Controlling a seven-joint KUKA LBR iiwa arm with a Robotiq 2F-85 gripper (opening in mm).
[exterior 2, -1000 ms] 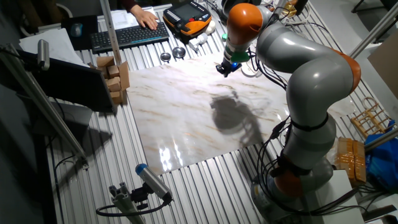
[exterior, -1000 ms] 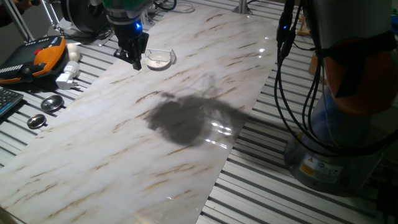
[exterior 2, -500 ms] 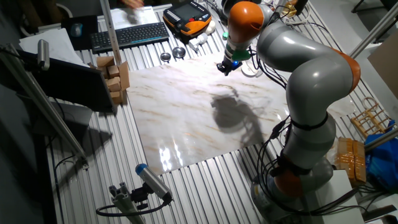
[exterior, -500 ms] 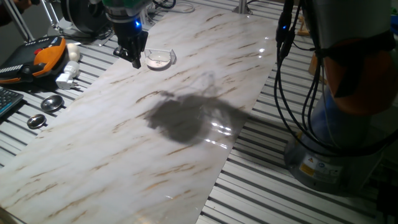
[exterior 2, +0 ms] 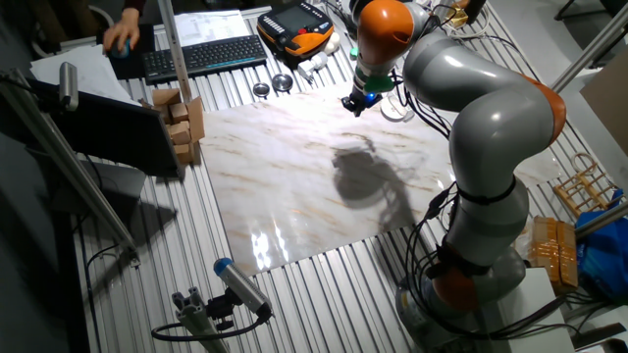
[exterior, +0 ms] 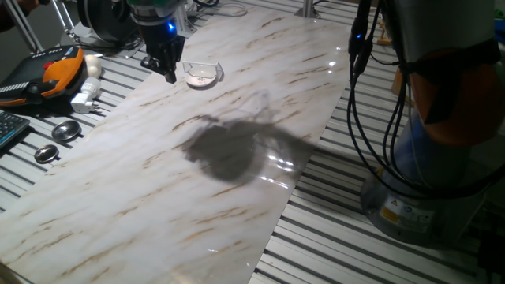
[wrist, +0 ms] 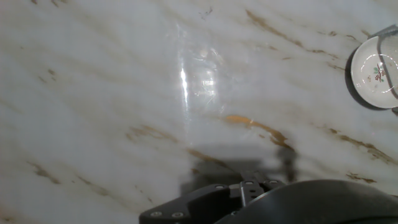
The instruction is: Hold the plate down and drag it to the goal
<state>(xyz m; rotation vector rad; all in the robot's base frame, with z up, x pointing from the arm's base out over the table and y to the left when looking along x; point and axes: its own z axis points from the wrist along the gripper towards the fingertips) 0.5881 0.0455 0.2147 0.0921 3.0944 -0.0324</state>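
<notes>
Gripper [exterior: 169,72] barely moved vs 1 s ago, still clear of the plate [exterior: 200,75]; fingers look together. Plate at 3 o'clock of it, sitting in the goal [exterior: 215,71], unmoved on the marble board [exterior: 237,134].

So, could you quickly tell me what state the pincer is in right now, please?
Pincer: holding nothing, beside the plate and not on it; it is shut.
</notes>
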